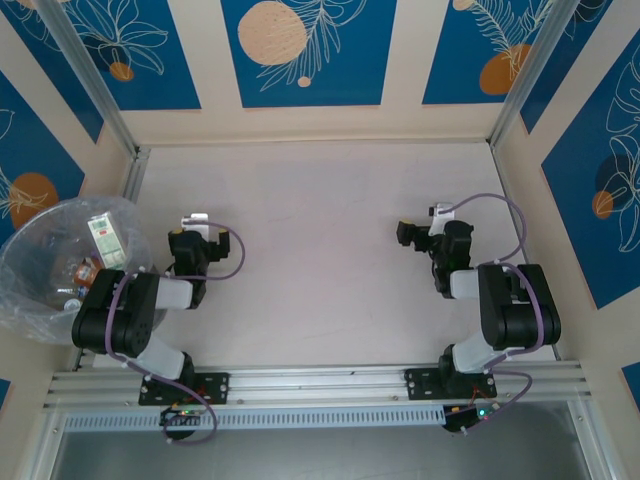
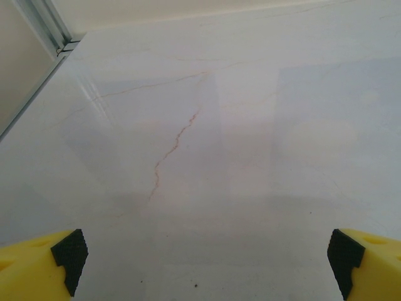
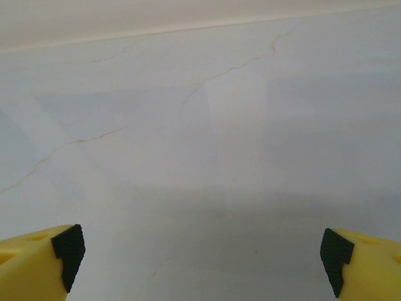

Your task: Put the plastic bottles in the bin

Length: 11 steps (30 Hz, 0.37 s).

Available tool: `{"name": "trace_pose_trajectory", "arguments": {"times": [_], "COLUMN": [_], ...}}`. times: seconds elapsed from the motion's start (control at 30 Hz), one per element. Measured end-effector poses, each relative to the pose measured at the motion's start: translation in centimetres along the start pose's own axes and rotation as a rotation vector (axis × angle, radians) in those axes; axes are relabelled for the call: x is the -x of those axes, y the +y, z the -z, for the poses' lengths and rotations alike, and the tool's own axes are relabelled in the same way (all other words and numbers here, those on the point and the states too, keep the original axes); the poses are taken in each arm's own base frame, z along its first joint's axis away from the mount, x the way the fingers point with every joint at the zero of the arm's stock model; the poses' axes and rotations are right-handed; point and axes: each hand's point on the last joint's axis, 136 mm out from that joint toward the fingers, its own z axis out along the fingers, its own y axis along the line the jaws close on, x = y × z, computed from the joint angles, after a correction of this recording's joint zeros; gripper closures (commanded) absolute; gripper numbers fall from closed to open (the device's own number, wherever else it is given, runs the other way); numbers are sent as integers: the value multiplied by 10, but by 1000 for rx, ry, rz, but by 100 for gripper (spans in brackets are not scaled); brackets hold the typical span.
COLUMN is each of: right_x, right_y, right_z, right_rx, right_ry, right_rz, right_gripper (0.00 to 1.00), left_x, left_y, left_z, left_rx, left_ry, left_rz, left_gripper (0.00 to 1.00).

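The bottles [image 1: 103,238] are lying in the bin [image 1: 25,290] beside the left edge of the table [image 1: 320,260]. The left gripper [image 2: 207,254] and right gripper [image 3: 202,251] are hanging released, jaws spread wide, grasping nothing, above the table.

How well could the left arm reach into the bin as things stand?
Probably yes: the bin sits right beside the left arm, with nothing between them, and its end effector is open and empty.
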Motion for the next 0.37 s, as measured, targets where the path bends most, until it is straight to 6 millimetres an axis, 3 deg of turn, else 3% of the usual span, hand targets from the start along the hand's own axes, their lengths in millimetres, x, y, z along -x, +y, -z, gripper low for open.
{"name": "trace_pose_trajectory", "arguments": {"times": [0.37], "right_x": [-2], "right_y": [10], "right_z": [1], "right_rx": [74], "right_ry": [12], "right_rz": [-2], "right_gripper": [1], "left_x": [0], "left_y": [-2], "left_z": [0], "left_rx": [-11], "left_ry": [0], "left_rz": [1], "left_gripper": [0]}}
